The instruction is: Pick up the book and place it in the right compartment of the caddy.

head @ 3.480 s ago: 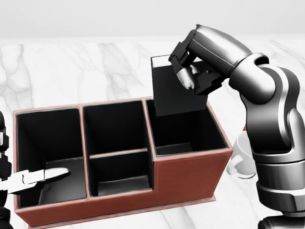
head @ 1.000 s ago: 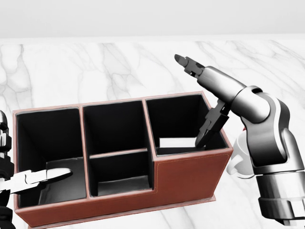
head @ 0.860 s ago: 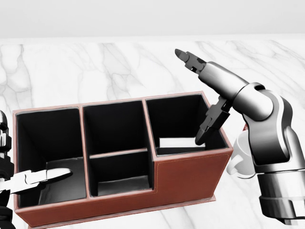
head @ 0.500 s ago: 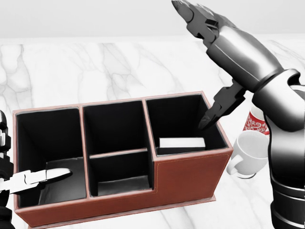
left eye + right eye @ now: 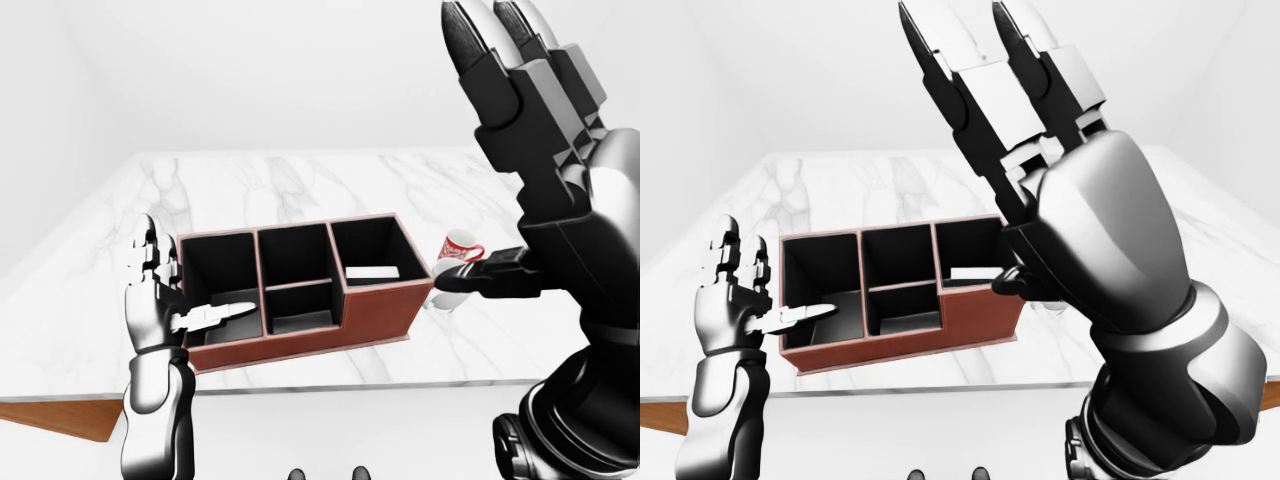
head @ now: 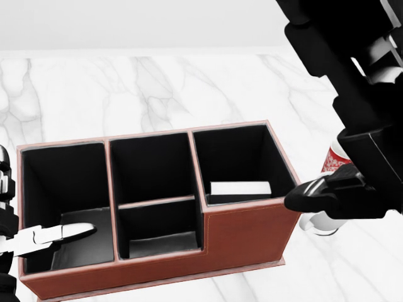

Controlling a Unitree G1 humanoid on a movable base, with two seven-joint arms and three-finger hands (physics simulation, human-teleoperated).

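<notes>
The book stands upright in the right compartment of the reddish-brown caddy, with its white page edge showing. My right hand is raised high and close to the cameras, well above the caddy, open with straight spread fingers and holding nothing. In the head view it is a dark shape along the right edge. My left hand stands open at the caddy's left end, one finger reaching over the left compartment.
A red patterned mug and a white mug stand just right of the caddy, partly behind my right thumb. The marble table ends at a near edge just below the caddy in the left-eye view.
The right hand, which held the book over the right compartment, has let go and risen up toward the cameras. The book now rests inside. Left hand and caddy have not moved.
</notes>
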